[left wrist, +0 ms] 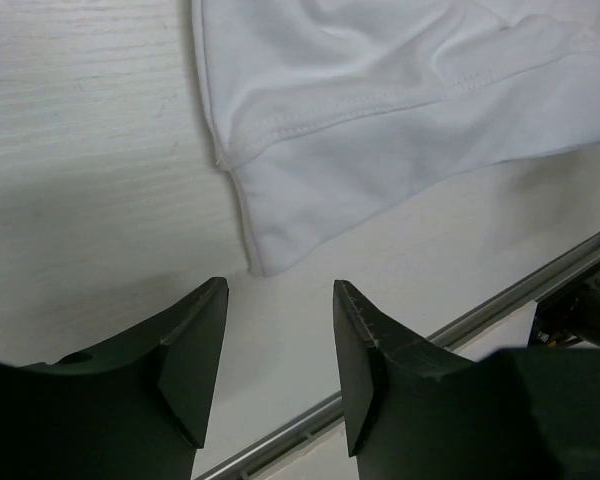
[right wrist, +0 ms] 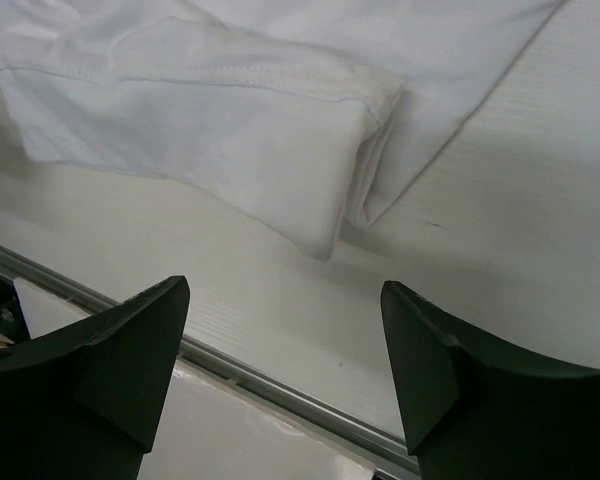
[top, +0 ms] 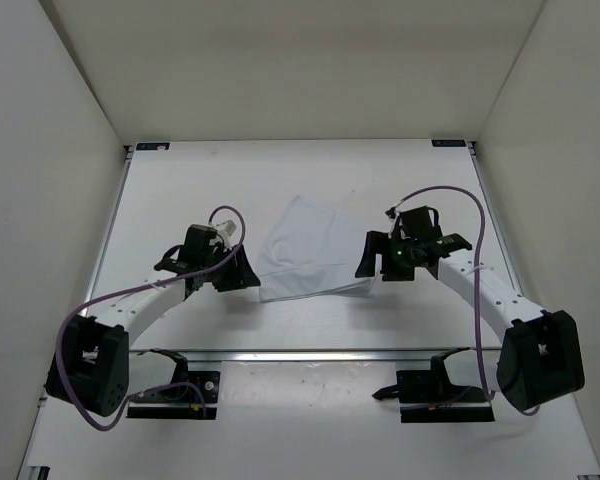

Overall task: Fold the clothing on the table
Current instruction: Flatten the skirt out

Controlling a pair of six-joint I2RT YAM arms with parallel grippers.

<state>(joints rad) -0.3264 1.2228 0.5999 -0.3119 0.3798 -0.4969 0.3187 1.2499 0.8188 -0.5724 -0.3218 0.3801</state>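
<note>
Clothing, a thin wrinkled white fabric piece [top: 302, 250], is judged light and limp; its hemmed corners at its lower edge, perhaps doubled, should be pinched. Fingers of the black left gripper [left wrist: 280, 300] and black right gripper [right wrist: 285, 300] are spread apart, empty.

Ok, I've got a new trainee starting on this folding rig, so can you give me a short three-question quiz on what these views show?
1. True or false: the left gripper is clamped on the clothing.
2. The right gripper is: A) shut on a hem, B) open and empty, C) shut and empty.
3. Where on the table does the clothing lie relative to the two grippers?

Key:
1. False; it is open, just short of a corner of the cloth.
2. B.
3. Between them.
</note>
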